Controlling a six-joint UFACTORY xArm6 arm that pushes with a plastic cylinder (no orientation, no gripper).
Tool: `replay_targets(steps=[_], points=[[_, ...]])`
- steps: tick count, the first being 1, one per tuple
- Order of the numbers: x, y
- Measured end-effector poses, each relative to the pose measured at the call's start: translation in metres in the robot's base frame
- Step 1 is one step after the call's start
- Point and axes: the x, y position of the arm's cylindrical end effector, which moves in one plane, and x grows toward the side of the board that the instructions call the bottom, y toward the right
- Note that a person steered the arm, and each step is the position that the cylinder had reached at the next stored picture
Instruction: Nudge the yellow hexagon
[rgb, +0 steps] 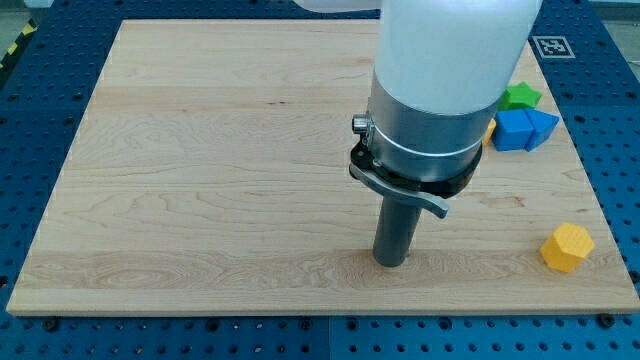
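The yellow hexagon (567, 247) lies on the wooden board (200, 150) near the view's bottom right corner. My tip (391, 262) rests on the board at the view's bottom centre, well to the left of the yellow hexagon and apart from it. The arm's white and grey body rises above the tip and hides part of the board behind it.
A blue block (524, 129) sits at the view's right, with a green block (520, 96) just above it. A sliver of another yellow block (490, 131) shows at the arm's edge, left of the blue one. The board's right edge runs close to the hexagon.
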Motion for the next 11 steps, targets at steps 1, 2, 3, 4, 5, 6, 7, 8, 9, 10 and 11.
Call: replay_targets(steps=[1, 2, 3, 4, 5, 6, 7, 8, 9, 10, 11], points=[[0.0, 0.0], [0.0, 0.0], [-0.006, 0.0], [-0.049, 0.013], [-0.073, 0.059], [-0.072, 0.129], [-0.071, 0.198], [-0.025, 0.233], [0.012, 0.227], [0.011, 0.223], [0.01, 0.191]])
